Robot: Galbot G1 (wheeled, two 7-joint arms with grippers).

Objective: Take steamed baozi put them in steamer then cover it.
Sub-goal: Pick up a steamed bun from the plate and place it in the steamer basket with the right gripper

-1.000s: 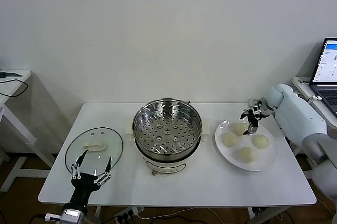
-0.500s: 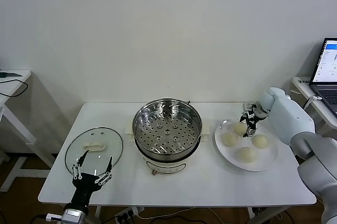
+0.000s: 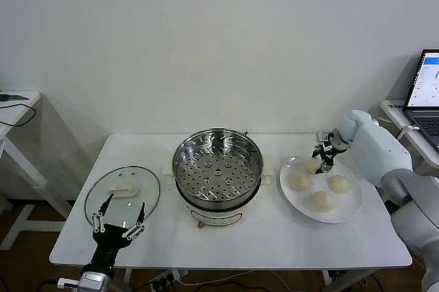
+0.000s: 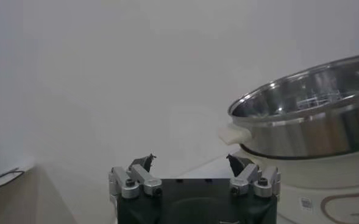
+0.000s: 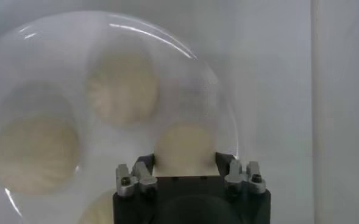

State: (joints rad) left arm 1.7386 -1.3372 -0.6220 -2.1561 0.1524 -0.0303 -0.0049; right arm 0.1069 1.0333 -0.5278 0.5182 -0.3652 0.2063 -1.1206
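Four baozi lie on a white plate (image 3: 352, 204) at the table's right. My right gripper (image 3: 322, 159) is down at the plate's far edge, its fingers pressed on both sides of the far baozi (image 3: 312, 166). In the right wrist view the gripper (image 5: 185, 161) holds that baozi (image 5: 185, 146), with other baozi (image 5: 121, 88) beyond it. The steamer (image 3: 217, 165) stands at the table's middle with its perforated tray bare. The glass cover (image 3: 123, 192) lies flat at the left. My left gripper (image 3: 121, 211) is open and empty just in front of the cover; its wrist view shows the steamer (image 4: 307, 122).
A laptop (image 3: 428, 93) stands on a side table at the far right, close to my right arm. Another small table (image 3: 14, 103) is at the far left. The table's front edge runs well before the steamer's white base (image 3: 216, 218).
My right gripper has closed onto the far baozi. The left arm has stayed still.
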